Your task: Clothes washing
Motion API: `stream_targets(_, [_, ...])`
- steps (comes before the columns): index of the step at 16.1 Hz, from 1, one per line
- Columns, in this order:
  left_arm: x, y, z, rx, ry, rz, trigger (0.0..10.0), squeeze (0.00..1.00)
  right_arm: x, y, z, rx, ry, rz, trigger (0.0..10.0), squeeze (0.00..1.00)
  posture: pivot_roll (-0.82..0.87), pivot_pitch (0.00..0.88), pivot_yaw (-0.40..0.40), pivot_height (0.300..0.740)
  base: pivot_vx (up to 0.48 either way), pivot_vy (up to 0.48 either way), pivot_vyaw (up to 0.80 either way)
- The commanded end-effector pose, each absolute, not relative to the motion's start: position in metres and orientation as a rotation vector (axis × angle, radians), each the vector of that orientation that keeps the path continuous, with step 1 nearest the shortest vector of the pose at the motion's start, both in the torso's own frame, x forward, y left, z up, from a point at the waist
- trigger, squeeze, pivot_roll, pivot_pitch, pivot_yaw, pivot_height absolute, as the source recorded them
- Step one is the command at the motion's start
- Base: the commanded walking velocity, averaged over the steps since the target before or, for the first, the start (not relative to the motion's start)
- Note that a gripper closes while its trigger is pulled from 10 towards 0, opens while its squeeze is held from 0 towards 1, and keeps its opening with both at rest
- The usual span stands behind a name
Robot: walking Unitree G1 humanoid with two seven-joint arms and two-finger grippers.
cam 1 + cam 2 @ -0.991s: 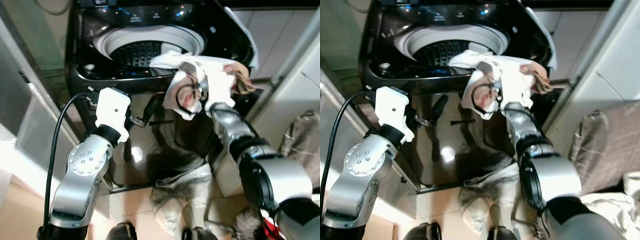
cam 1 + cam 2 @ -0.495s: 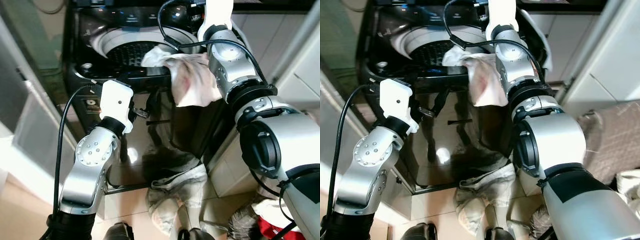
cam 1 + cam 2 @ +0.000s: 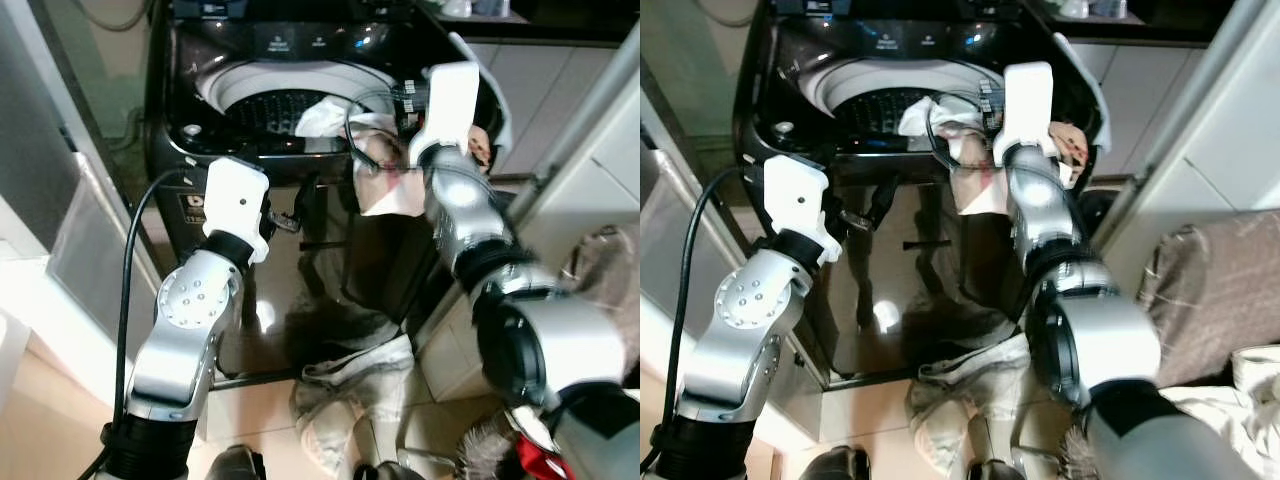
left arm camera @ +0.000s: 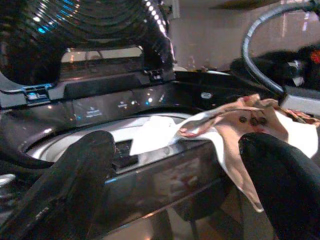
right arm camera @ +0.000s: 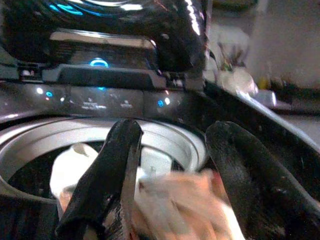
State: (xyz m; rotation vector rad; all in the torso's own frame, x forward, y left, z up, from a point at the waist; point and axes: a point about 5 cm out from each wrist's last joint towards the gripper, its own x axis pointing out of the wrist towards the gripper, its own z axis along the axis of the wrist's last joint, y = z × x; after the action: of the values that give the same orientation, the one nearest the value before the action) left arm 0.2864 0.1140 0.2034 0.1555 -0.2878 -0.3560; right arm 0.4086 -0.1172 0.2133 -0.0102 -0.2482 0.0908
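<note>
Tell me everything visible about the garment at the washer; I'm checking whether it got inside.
The garment is a crumpled white cloth with pink and brown print and small dark buttons. It lies draped over the front rim of the open washer: one white end reaches into the drum, while the rest hangs down the glossy black front. The right gripper sits over it, fingers apart, with the cloth bunched below them. So it is only partly inside.

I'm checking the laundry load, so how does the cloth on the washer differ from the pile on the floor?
The cloth is draped over the washer rim, one end in the drum, under the right gripper; the pile lies crumpled on the floor, untouched. The cloth is white with pinkish marks; the pile looks greyer. Both are unfolded fabric.
</note>
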Motion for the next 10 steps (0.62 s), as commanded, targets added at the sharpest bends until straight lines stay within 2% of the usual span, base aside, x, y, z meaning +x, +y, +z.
stream_targets(1, [0.286, 0.112, 0.200, 0.163, -0.286, -0.364, 10.0, 0.00, 0.407, -0.125, 0.208, 0.052, -0.230, 0.070, 10.0, 0.00, 0.02, 0.000, -0.058, 0.740, 0.000, 0.000, 0.00])
stream_targets(3, [0.284, 0.109, 0.199, 0.148, -0.280, -0.390, 10.0, 0.00, 0.404, -0.132, 0.181, 0.137, -0.110, 0.047, 10.0, 0.00, 0.01, 0.011, -0.052, 0.740, 0.000, 0.000, 0.00])
stream_targets(7, [0.277, 0.104, 0.196, 0.124, -0.251, -0.447, 10.0, 0.00, 0.401, -0.138, 0.156, 0.218, 0.049, 0.018, 10.0, 0.00, 0.04, 0.051, -0.047, 0.740, 0.000, 0.000, 0.00])
stream_targets(10, [0.267, 0.111, 0.197, 0.135, -0.244, -0.419, 10.0, 0.00, 0.402, -0.132, 0.154, 0.167, 0.096, 0.035, 10.0, 0.00, 0.09, 0.096, -0.054, 0.740, 0.000, 0.000, 0.00])
